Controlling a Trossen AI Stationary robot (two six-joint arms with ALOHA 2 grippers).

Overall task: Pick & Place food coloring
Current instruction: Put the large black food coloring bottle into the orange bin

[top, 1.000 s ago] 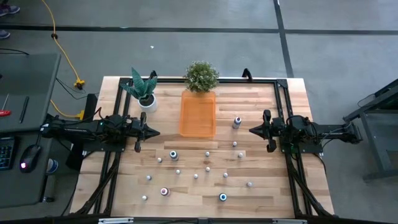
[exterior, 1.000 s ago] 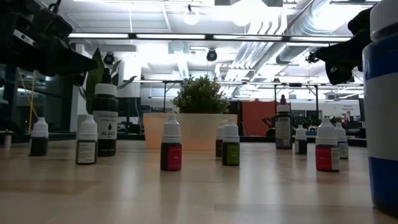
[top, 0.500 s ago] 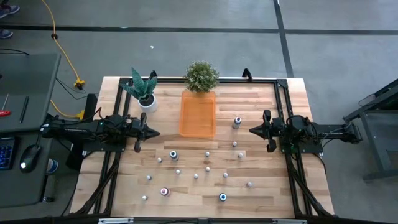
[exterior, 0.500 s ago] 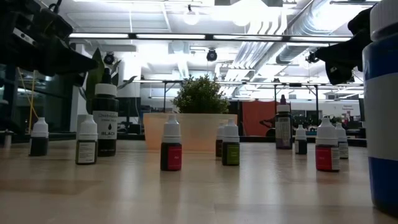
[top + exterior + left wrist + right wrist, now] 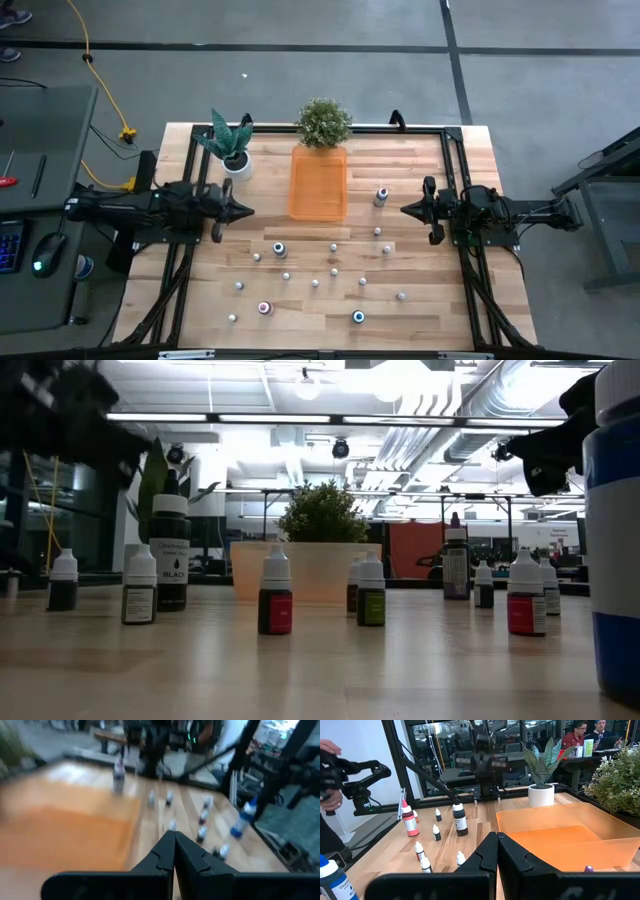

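Food coloring [image 5: 333, 270] stands scattered; only right wrist view shows a person's hand [image 5: 330, 750].

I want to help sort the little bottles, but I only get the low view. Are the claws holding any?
Observer: No. The left claw is shut on nothing, over the table's left side.
Operator: And the other one?
Observer: The right claw is shut and empty too, over the right side, facing the orange tray.
Operator: Any bottles in the tray?
Observer: From above, none show in it. The food coloring bottles all stand on the wood.
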